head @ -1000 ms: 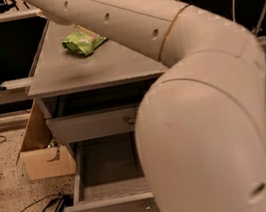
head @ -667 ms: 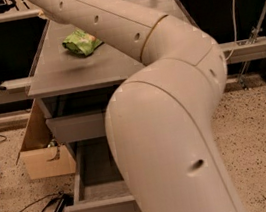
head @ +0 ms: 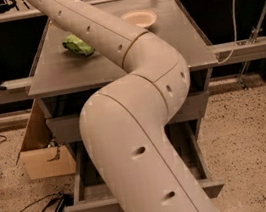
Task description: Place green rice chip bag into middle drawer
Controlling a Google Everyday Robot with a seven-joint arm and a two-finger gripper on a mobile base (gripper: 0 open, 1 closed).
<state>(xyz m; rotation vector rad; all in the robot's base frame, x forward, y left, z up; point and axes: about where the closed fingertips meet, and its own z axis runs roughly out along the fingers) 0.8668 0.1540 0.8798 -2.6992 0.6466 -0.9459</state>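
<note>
Gripper is not seen: it is carried out past the upper left edge by the arm [head: 141, 127], so how far it is open and whether anything is held cannot be told. Well to the left of the arm and low down, a cardboard box [head: 43, 161] is set on the floor against the cabinet. Close beside the arm's upper link, the green rice chip bag [head: 78, 45] is left lying on the tabletop [head: 67, 73], and is judged not yet picked up. Beneath the elbow the middle drawer [head: 87, 211] is pulled out, presumably so that the bag can be lowered in from above; much of it is hidden by the arm. Just right of the upper link, a white bowl [head: 139, 19] is set on the same top.
</note>
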